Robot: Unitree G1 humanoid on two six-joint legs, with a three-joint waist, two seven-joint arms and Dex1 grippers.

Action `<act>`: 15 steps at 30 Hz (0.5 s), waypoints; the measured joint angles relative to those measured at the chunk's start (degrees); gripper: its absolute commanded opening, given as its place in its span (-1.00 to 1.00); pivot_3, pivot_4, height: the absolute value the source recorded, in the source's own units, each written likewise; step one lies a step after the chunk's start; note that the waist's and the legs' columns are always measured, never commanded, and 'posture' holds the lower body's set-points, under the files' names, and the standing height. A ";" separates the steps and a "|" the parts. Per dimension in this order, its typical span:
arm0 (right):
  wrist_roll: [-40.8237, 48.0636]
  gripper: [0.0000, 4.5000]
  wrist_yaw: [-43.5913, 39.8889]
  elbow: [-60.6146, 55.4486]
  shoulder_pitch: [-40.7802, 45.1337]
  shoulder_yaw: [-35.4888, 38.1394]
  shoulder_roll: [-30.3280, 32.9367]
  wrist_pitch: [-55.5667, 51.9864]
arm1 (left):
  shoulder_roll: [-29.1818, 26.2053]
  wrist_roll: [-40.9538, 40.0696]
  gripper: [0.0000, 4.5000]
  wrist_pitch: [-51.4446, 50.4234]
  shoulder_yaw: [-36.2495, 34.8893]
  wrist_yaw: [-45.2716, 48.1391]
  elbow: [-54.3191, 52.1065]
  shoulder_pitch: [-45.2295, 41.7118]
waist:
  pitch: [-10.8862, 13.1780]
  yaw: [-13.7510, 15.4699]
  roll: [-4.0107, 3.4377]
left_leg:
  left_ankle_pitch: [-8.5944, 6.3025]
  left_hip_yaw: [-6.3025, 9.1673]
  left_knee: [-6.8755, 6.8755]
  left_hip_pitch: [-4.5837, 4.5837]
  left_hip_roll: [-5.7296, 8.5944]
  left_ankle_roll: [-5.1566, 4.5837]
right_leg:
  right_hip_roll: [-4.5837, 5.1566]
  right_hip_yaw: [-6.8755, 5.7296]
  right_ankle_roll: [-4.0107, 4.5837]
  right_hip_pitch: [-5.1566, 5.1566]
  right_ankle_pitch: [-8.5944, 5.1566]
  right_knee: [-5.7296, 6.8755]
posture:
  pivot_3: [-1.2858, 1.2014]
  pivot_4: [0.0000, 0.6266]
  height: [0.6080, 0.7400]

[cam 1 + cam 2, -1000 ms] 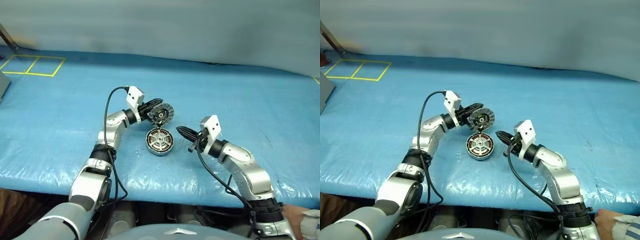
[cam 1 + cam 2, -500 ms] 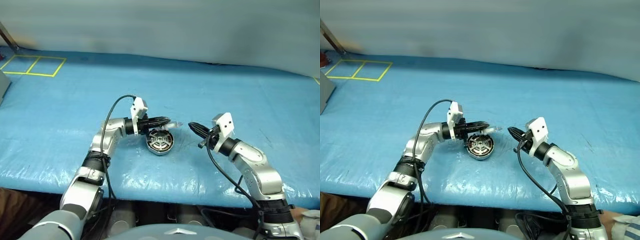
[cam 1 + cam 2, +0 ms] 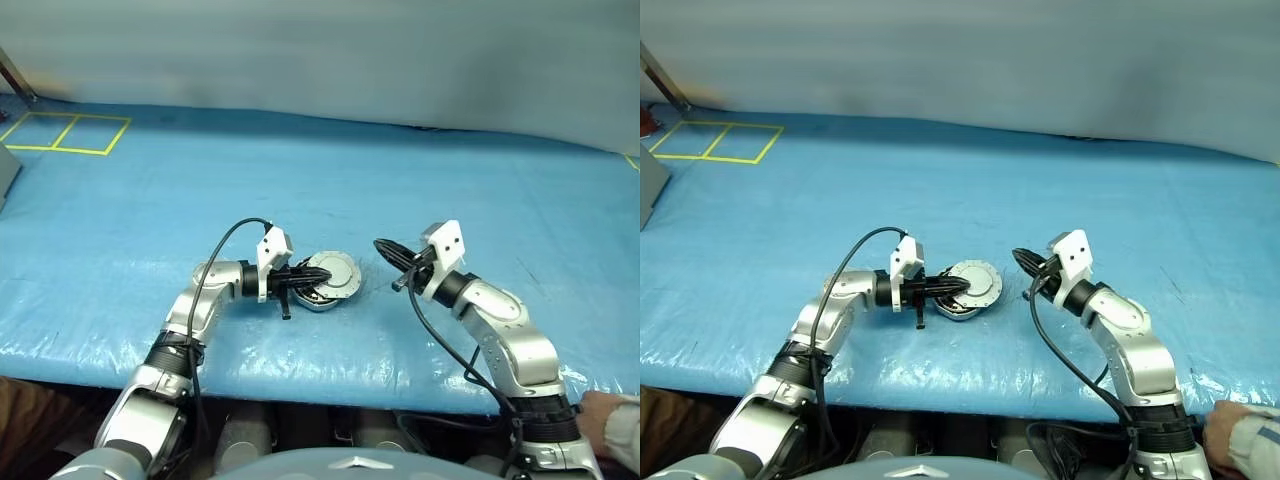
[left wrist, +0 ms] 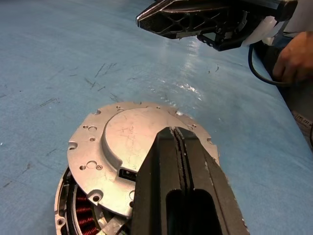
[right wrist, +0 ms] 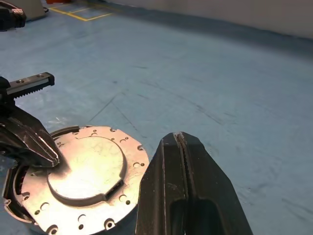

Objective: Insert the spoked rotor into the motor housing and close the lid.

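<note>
A plain silver lid (image 4: 128,147), round and scuffed with a raised central disc and small screw holes around its flange, lies nearly flat over the motor housing (image 4: 73,215) near the front edge of a counter (image 3: 120,200) draped in crinkled, glossy blue plastic sheeting; the lid sits slightly askew, leaving a crescent of copper-red windings and the housing's dark rim exposed on one side. The left claw (image 4: 177,134), its two black fingers pressed together with nothing between them, rests its tips on the lid's outer face, reaching in from the 9 o'clock side in the head views. The right claw (image 3: 1021,259), likewise closed and empty, hangs just beside the housing at its 3 o'clock, apart from the lid; its ribbed black fingers show above the lid in the left wrist view. Black cables loop from both silver forearms. Yellow tape squares (image 3: 65,131) mark the sheeting far off at 10 o'clock, with the corner of a grey object (image 3: 650,185) beside them; a person's hand (image 4: 296,58) rests at the counter's edge beyond the right arm. The spoked rotor cannot be made out under the lid.
</note>
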State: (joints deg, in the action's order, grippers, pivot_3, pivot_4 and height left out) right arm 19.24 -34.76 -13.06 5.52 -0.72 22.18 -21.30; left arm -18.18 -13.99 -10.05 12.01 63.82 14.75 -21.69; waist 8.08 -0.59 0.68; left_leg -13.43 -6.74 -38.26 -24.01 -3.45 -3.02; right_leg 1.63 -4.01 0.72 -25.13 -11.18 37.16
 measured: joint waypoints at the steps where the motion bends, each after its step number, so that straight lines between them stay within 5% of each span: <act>1: -0.35 -1.00 0.01 0.20 0.04 -0.52 -0.37 0.24 | 0.01 0.07 -0.99 1.36 -0.44 -0.88 -0.03 0.93 | 0.00 0.01 0.00 | 0.00 0.00 0.00 0.12 0.00 0.00 | 0.04 0.00 0.04 0.12 -0.03 0.00 | 0.03 -0.52 1.00; 15: -0.75 -1.00 -2.94 1.33 0.87 -3.39 -1.53 1.94 | 1.42 -7.87 -0.99 15.14 -11.44 -3.91 -8.82 17.06 | 0.01 0.06 0.00 | -0.01 -0.04 0.07 0.16 -0.02 0.01 | 0.12 -0.01 0.13 0.14 -0.08 -0.05 | 0.03 -0.52 1.00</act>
State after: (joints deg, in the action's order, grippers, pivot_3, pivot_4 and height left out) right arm 18.49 -37.70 -11.74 6.39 -4.11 20.65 -19.35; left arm -16.76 -21.86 5.08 0.57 59.91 5.92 -4.62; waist 8.09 -0.53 0.68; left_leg -13.45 -6.78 -38.18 -23.85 -3.47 -3.00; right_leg 1.75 -4.02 0.85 -24.99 -11.26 37.10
